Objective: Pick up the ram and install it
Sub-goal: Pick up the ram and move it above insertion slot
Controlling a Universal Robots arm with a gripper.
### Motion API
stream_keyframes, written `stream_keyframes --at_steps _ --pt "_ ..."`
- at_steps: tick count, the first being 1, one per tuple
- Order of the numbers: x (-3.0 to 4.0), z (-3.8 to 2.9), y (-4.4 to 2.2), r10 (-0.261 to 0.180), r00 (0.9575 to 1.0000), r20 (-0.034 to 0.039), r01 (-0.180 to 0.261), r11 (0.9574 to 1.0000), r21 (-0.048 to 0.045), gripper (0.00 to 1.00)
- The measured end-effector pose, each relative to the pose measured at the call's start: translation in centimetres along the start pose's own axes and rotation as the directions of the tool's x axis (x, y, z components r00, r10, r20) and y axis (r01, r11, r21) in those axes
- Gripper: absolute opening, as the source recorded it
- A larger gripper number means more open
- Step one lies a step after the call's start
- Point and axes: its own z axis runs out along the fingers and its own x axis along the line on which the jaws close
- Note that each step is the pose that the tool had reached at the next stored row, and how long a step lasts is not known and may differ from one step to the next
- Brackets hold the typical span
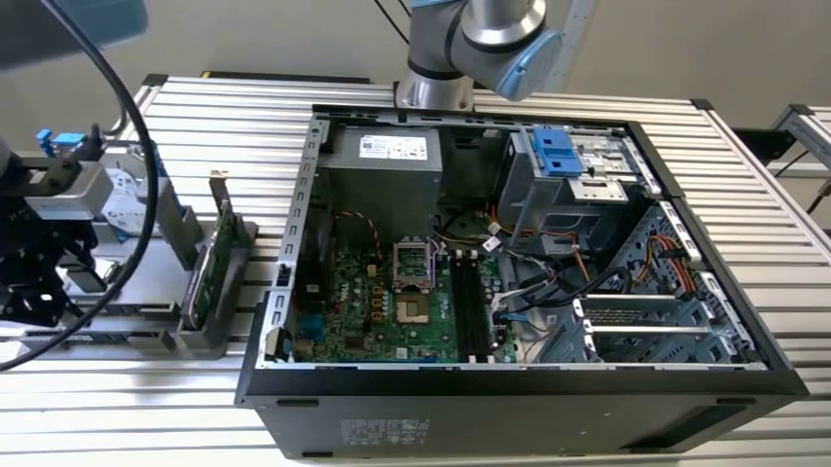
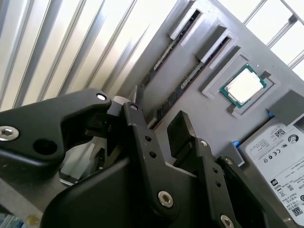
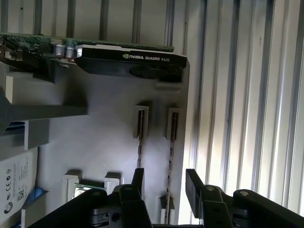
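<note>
Two ram sticks stand on edge in slots of a grey holder (image 3: 104,118): one ram stick (image 3: 171,147) (image 2: 189,80) and a second one (image 3: 140,142) (image 2: 164,57) beside it. My gripper (image 3: 166,183) (image 2: 159,126) hangs open just above them in both wrist views. The first stick runs into the gap between the black fingers (image 3: 194,183), and nothing is held. In the exterior view the gripper (image 1: 37,292) is at the far left, over the holder (image 1: 143,297).
The holder also carries a graphics card (image 3: 128,59) (image 1: 214,248), a processor chip (image 2: 244,88) and a hard drive (image 2: 280,156). An open computer case (image 1: 279,292) with its motherboard (image 1: 377,311) sits in the middle of the ribbed metal table (image 1: 779,224).
</note>
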Motion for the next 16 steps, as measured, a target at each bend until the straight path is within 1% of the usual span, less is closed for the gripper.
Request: stream_keyframes --at_steps 7,16 --pt "-0.51 0.54 -0.04 0.000 1.0000 -0.0001 0.000 1.0000 0.0000 1.00" --pt "-0.86 1.24 -0.08 0.000 1.0000 0.0001 0.000 1.0000 0.0002 1.00"
